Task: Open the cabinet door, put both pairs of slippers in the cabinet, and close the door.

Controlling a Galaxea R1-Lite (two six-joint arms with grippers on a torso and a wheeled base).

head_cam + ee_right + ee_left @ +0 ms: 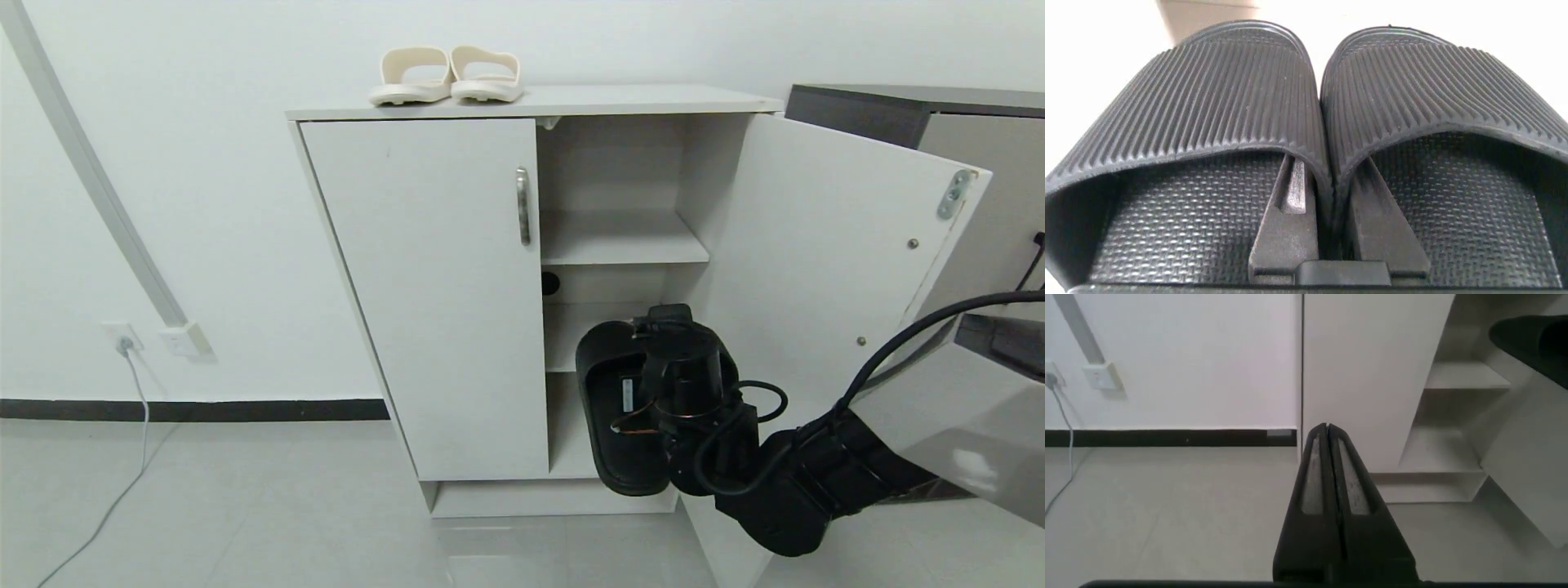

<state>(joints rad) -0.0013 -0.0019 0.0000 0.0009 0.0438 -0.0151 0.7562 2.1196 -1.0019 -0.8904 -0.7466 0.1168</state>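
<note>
Now black slippers (pixel 620 425) held at the cabinet's (pixel 645 100) opening

Right gripper (pixel 1327 200) clamps the black slippers by their inner strap edges, pinched together so both can travel as one. They sit around its fingers (pixel 1290 192), in front of the cabinet's lower shelves (pixel 588 331), beside the open door (pixel 816 269). Beige slippers (pixel 446 75) rest on the cabinet's top, likely next. Left gripper (pixel 1327 482), pressed together on nothing, hangs low before the cabinet's closed door (pixel 424 294).
</note>
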